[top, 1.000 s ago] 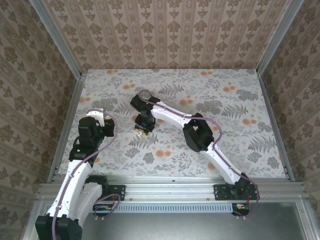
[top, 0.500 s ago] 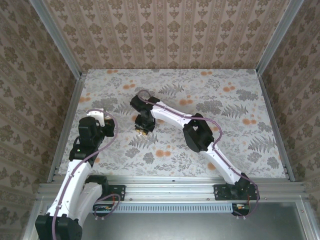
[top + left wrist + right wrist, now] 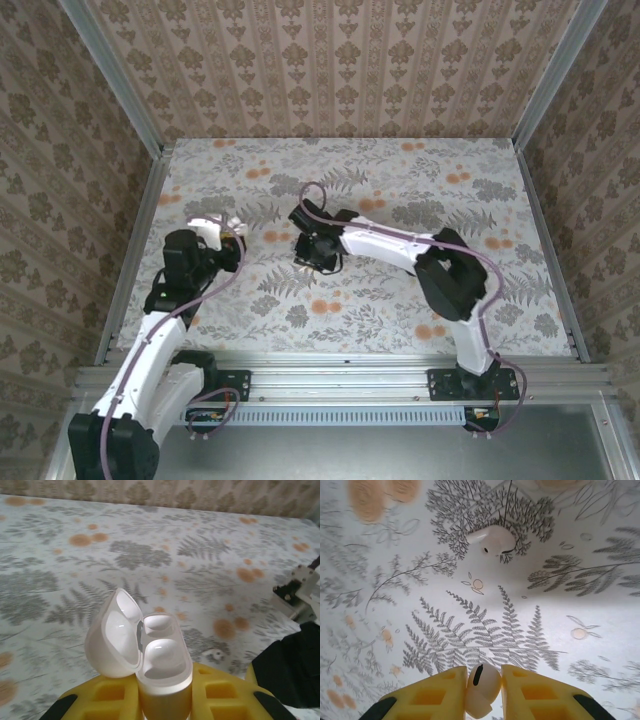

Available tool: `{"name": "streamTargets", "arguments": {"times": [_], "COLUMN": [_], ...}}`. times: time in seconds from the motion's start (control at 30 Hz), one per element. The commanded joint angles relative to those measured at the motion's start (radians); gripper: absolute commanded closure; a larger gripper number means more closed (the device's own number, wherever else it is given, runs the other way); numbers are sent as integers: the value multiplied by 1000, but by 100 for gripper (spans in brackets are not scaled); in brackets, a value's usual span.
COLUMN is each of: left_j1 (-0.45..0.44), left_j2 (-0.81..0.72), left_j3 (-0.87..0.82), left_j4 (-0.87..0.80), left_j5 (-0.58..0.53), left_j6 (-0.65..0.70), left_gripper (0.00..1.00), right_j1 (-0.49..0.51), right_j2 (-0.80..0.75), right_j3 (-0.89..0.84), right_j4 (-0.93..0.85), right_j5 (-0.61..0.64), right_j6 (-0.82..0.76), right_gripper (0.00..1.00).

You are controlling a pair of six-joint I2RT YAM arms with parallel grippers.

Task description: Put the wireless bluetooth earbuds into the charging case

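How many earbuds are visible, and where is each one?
2. One earbud is pinched in the right gripper; the second earbud lies on the table. The charging case looks empty.

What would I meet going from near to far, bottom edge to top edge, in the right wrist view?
Right end effector, shut on a small white glossy plastic earbud → grey fern-printed table cover → second small white earbud, lying loose on that cover.

Loose earbud (image 3: 492, 540) on table (image 3: 390, 595)
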Motion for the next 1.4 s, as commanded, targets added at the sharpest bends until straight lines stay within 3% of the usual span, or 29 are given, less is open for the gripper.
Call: {"name": "streamTargets", "arguments": {"times": [0.0, 0.27, 0.5, 0.67, 0.97, 1.23, 1.37], "left_j1": [-52, -120, -165, -194, -276, -285, -297], "left_j2": [17, 63, 159, 202, 242, 281, 274], "left_j3": [-21, -32, 17, 53, 101, 109, 110], "left_j4": [101, 192, 252, 283, 314, 364, 342], "left_j5": [123, 283, 496, 584, 601, 596, 566], "left_j6": [38, 137, 193, 202, 211, 207, 277], "left_gripper": [78, 78, 79, 79, 79, 79, 79], "right_j1": [-2, -51, -121, -146, -143, -139, -139], "right_j2": [-141, -399, -586, -664, -657, -690, -724], "right_j3": [-103, -257, -416, -490, -476, -514, -536], "right_j4": [170, 268, 452, 581, 656, 691, 664], "right_j5": [77, 54, -93, -170, -302, -353, -371], "right_j6": [-143, -458, -729, -881, -982, -1049, -1111], "right_gripper": [76, 75, 76, 76, 77, 77, 77]}}
